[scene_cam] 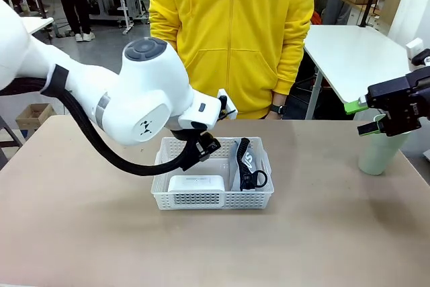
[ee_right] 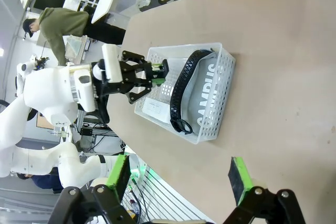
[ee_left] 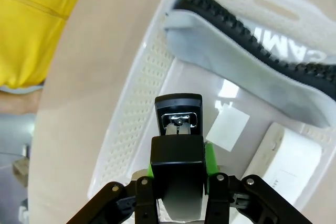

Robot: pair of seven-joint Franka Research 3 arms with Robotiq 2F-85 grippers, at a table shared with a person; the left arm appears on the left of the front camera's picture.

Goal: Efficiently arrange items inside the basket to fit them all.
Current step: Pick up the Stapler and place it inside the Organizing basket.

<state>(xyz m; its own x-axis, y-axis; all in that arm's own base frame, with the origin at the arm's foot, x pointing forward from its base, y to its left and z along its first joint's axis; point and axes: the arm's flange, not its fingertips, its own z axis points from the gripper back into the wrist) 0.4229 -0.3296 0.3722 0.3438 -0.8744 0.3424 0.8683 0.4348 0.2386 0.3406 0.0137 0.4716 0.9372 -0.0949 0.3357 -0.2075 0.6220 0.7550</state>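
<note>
**Stapler held at the basket**
The dark stapler (ee_left: 178, 111) is clamped by the left fingers (ee_left: 210, 157) at 10 o'clock in the white basket (scene_cam: 215, 199). There the white device (scene_cam: 196, 183) is laid at 7 o'clock and the grey pouch (scene_cam: 245, 159) is stood on edge at 3 o'clock. The right fingers (scene_cam: 354, 106) are spread wide above the pale green cup (scene_cam: 381, 152), at 3 o'clock on the desk (scene_cam: 80, 220).

A fixed front camera looks across the tabletop (scene_cam: 322, 233) toward a person (scene_cam: 232, 31) standing at its far side, while the left wrist camera peers closely, steeply down into the white basket (ee_left: 142, 87), and the right wrist camera, rolled sideways, views that same basket from well off.
</note>
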